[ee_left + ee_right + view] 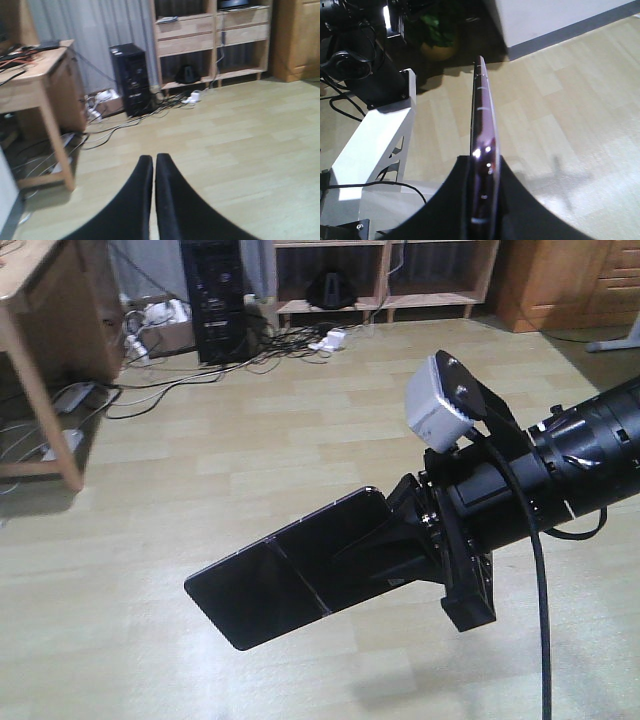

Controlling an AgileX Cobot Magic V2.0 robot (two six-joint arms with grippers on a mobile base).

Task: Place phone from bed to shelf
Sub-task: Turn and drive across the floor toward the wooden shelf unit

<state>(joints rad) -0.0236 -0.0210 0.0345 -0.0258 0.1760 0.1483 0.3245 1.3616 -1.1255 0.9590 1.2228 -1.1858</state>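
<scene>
phone [285, 580]: midair over floor [200, 440], held by one end
right fingers [445, 210]: gripping phone
left fingers [132, 205]: closed, empty
shelf [300, 306]: far wall, well apart
risk: glossy slab may slip or pivot, given long overhang and travel jolts

Front + L-wrist cams toward shelf [430, 299]

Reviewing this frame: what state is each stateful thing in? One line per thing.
phone: screen dark, clamped at one end, held in the air over the floor.
right end effector: shut on the phone.
left end effector: shut, holding nothing.
shelf: across the room, phone not yet on it.
</scene>
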